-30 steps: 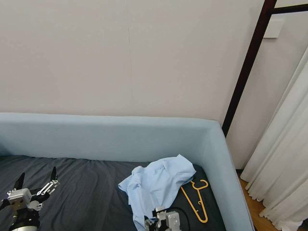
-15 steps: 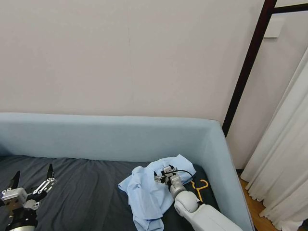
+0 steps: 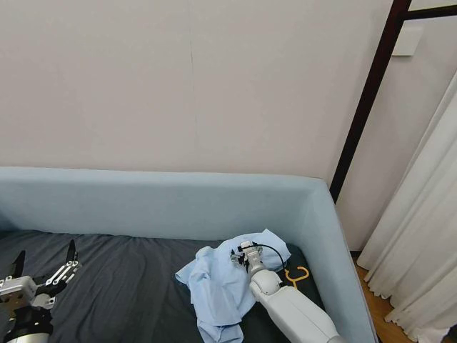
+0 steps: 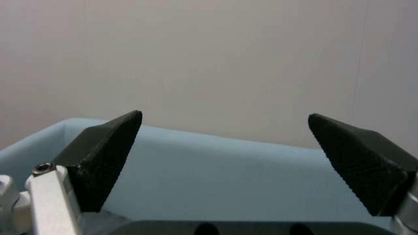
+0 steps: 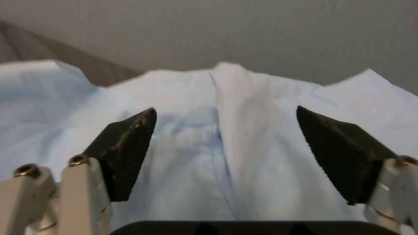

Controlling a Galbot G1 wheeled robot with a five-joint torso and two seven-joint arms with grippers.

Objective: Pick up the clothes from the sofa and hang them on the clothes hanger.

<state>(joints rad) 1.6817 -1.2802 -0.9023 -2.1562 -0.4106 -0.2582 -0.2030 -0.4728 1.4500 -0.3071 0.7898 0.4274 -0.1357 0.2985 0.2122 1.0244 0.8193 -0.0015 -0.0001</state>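
Right gripper (image 3: 241,254) had reached farther out than half a second before and hung low over the crumpled blue shirt (image 3: 223,277) on the sofa (image 3: 178,204). Jaws spread wide, holding nothing; a raised fold of the shirt lay directly beneath, between them. Cloth judged light, soft, limp, so pinch that fold. Left gripper (image 3: 44,259) open, idle, well apart. No labels readable.

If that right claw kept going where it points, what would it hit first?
Probably the light blue shirt: the open right gripper aims straight at its raised fold, though how near is hard to judge.
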